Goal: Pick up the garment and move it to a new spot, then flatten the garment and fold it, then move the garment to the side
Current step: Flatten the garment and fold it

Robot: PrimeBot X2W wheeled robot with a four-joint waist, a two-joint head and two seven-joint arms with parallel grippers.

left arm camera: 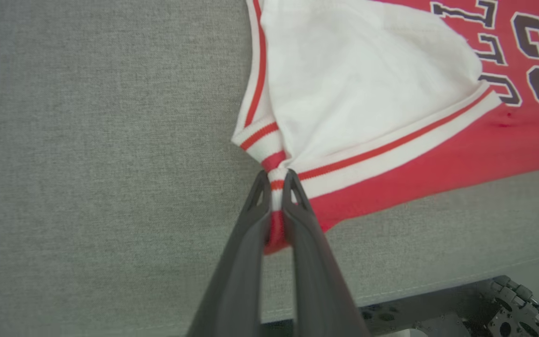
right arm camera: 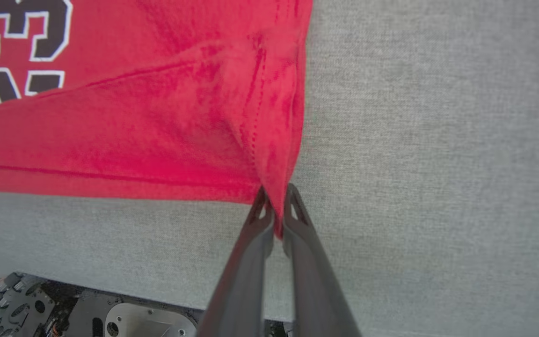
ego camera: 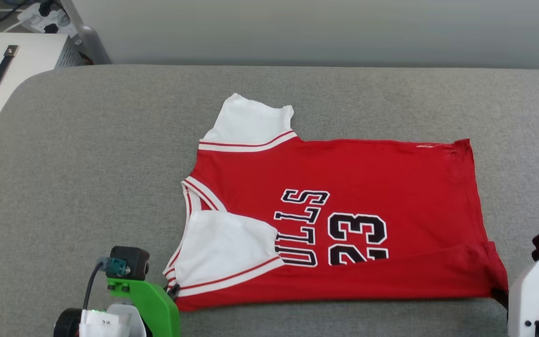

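The garment [ego camera: 344, 187], a red jersey with white sleeves and black letters and numbers, lies spread on the grey table [ego camera: 87, 164], its near long edge folded over. My left gripper [left arm camera: 276, 180] is shut on the striped trim at the garment's near left corner [left arm camera: 367, 93]. Its fingertips show in the head view as the left gripper [ego camera: 172, 291] at that corner. My right gripper [right arm camera: 276, 194] is shut on the red hem corner of the garment [right arm camera: 157, 117] at the near right. In the head view the right gripper [ego camera: 499, 296] sits at that corner.
A white box with a black handle [ego camera: 3, 79] stands off the table's far left, with a power strip and cables [ego camera: 40, 16] behind it. The table's near edge and the robot's base [right arm camera: 63, 313] show below the wrists.
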